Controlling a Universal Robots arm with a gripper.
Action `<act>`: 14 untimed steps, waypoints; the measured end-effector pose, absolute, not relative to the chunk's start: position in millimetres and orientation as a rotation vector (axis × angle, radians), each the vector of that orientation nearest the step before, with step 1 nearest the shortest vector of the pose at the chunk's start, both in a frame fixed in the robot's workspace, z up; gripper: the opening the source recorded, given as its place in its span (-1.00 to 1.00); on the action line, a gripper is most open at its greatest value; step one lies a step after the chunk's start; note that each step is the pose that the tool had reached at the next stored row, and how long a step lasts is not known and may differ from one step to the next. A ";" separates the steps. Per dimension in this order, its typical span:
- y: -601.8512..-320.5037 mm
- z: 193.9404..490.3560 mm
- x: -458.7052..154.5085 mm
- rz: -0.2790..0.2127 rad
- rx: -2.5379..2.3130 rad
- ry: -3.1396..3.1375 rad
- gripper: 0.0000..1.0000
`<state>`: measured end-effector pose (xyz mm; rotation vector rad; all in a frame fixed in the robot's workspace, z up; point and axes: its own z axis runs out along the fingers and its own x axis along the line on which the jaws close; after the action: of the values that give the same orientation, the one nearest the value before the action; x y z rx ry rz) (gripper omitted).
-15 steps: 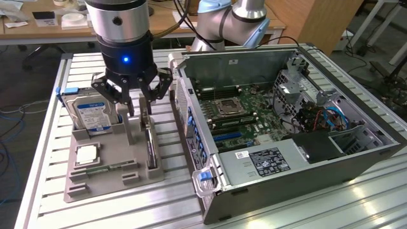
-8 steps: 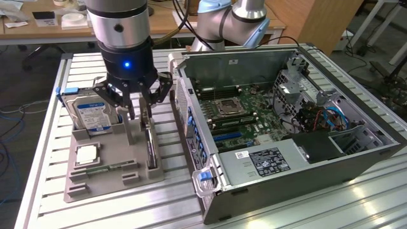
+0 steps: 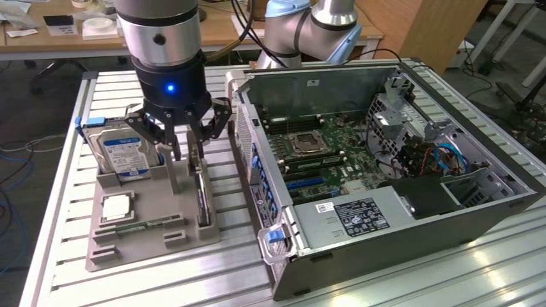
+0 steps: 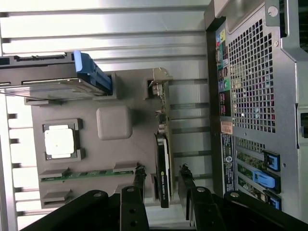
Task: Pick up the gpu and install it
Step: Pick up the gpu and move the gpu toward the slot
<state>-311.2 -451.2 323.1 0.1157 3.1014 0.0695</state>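
1. My jaws stand open astride the gpu [image 4: 163, 168], a gap on either side, gripping nothing.
2. The gpu stands on edge in the grey tray [image 3: 149, 204], at the exterior view's lower left.
3. Farther right in that view, the open computer case [image 3: 324, 89] sits on the tabletop [image 3: 477, 275].

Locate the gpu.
On the exterior view's left, the gpu stands on edge in the grey tray, along its side nearest the computer case, straddled by the open end effector.

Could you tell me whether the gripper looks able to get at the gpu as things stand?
Probably yes: the gripper is open, one finger on each side of the gpu, which stands on edge in the grey tray, and nothing appears to lie between them.
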 end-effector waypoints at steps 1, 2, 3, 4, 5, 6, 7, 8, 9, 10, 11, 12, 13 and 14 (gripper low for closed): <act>-451.2 322.1 -311.2 0.070 0.116 3.101 -0.17; -451.2 321.2 -311.2 0.070 0.116 3.101 -0.17; -451.2 320.3 -311.2 0.069 0.116 3.101 -0.17; -451.2 319.1 -311.2 0.069 0.116 3.101 -0.17; -451.2 318.0 -311.2 0.069 0.116 3.102 -0.17; -451.2 316.9 -311.2 0.069 0.116 3.101 -0.17; -451.2 315.7 -311.2 0.069 0.116 3.102 -0.17; -451.2 314.5 -311.2 0.069 0.116 3.101 -0.17; -451.2 313.6 -311.2 0.069 0.116 3.101 -0.17; -451.2 313.3 -311.2 0.069 0.116 3.102 -0.17; -451.2 313.3 -311.2 0.069 0.116 3.102 -0.17; -451.2 313.3 -311.2 0.069 0.116 3.102 -0.17; -451.2 313.3 -311.2 0.069 0.116 3.102 -0.17; -451.2 313.3 -311.2 0.069 0.116 3.102 -0.17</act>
<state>-311.2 -451.2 313.3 0.1157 3.1016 0.0691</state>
